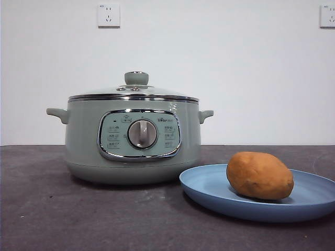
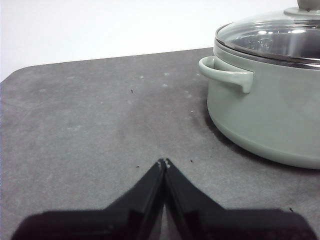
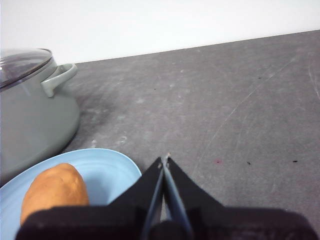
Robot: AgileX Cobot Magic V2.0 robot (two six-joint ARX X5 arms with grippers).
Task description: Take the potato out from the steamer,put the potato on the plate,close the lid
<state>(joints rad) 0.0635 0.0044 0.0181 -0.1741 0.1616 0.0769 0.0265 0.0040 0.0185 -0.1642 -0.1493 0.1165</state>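
Observation:
The sage-green steamer (image 1: 133, 138) stands on the dark table with its glass lid (image 1: 135, 90) closed on top. The orange-brown potato (image 1: 259, 175) lies on the light blue plate (image 1: 209, 191) to the steamer's front right. My left gripper (image 2: 164, 163) is shut and empty, low over the table beside the steamer (image 2: 265, 110), apart from its side handle. My right gripper (image 3: 165, 159) is shut and empty, next to the plate (image 3: 107, 170) and the potato (image 3: 55, 192). Neither arm shows in the front view.
The dark grey table (image 1: 47, 209) stretches in front of a white wall with two sockets (image 1: 108, 15). The steamer's other handle (image 3: 59, 79) shows in the right wrist view.

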